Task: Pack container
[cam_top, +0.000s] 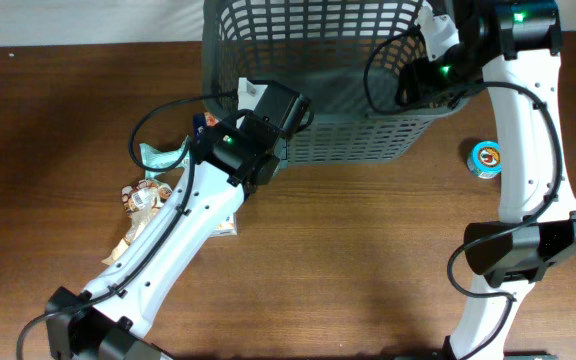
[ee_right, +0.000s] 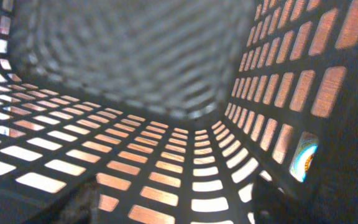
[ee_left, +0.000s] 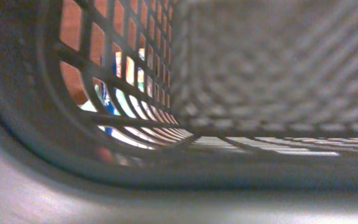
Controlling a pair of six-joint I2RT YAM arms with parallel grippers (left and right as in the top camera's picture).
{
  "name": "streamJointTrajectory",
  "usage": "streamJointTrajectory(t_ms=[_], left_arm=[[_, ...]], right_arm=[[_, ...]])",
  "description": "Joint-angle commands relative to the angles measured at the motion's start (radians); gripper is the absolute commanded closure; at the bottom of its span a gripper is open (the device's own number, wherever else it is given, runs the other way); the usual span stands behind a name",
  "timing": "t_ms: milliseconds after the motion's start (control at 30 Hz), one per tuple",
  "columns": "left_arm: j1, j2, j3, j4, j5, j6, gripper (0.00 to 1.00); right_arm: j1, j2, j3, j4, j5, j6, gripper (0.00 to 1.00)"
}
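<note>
The left gripper [cam_top: 258, 100] and right gripper [cam_top: 430, 40] sat at the rim of the basket [cam_top: 348, 145] (the right one partly open; clenched or released, I couldn't tell for the left); the label on the tub [cam_top: 486, 158] was illegible.

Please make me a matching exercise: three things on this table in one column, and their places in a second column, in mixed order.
1. large dark grey slotted plastic basket
2. small round blue-topped tub
3. pile of crumpled snack packets

A. beside and partly under the left arm
B. far middle of the table
C. right of the basket, near the right arm

Pairs: 1-B, 2-C, 3-A.
</note>
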Motion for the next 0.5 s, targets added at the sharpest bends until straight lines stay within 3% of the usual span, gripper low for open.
streamJointTrajectory(t_ms=[0, 100, 267, 300, 467], left_arm=[[0.008, 0.003, 0.019, 0.002, -0.016, 0.011, 0.24], [0.008, 0.003, 0.019, 0.002, -0.01, 0.025, 0.14], [0.008, 0.003, 0.019, 0.002, -0.011, 0.025, 0.13], [0.008, 0.003, 0.019, 0.002, -0.011, 0.025, 0.07], [0.008, 0.0, 0.02, 0.002, -0.011, 0.025, 0.0]], right_arm=[[0.002, -0.003, -0.005, -0.002, 0.008, 0.006, 0.25], [0.003, -0.006, -0.003, 0.002, 0.004, 0.006, 0.19], [0.021, -0.018, -0.003, 0.023, -0.041, -0.01, 0.18], [0.026, -0.022, -0.002, 0.027, -0.046, -0.01, 0.18], [0.06, -0.023, 0.065, 0.024, -0.066, -0.01, 0.14]])
